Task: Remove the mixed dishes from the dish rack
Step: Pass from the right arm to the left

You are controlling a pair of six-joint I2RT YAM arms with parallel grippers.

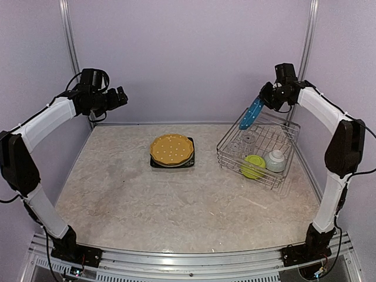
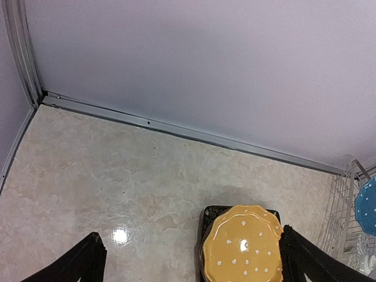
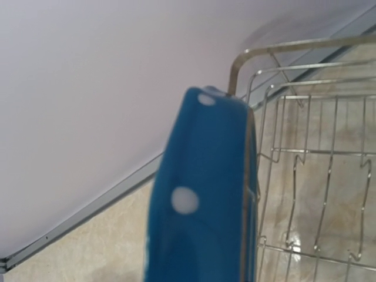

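Beige marbled tabletop [image 1: 117, 194], lilac walls. Right gripper [image 1: 264, 101] clamped on blue white-dotted plate [image 1: 254, 113], held on edge over far-left corner of silver wire-mesh dish rack [image 1: 276, 138]. Left gripper [image 1: 121, 94] jaws apart, raised far left. Yellow dotted plate [image 1: 171, 149] sits on black square plate [image 1: 154, 164], centre.

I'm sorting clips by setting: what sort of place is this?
Probably a robot lab test cell, not a kitchen: plain lilac walls, two robot arms bolted to an aluminium rail, and a dish rack staged on a marble-look tabletop.

Blue dotted plate [image 1: 254, 113] edge-up over dish rack [image 1: 288, 132] corner; lime bowl [image 1: 253, 166], grey bowl [image 1: 275, 160], glasses [image 1: 249, 139] inside; yellow plate [image 1: 171, 148] outside.
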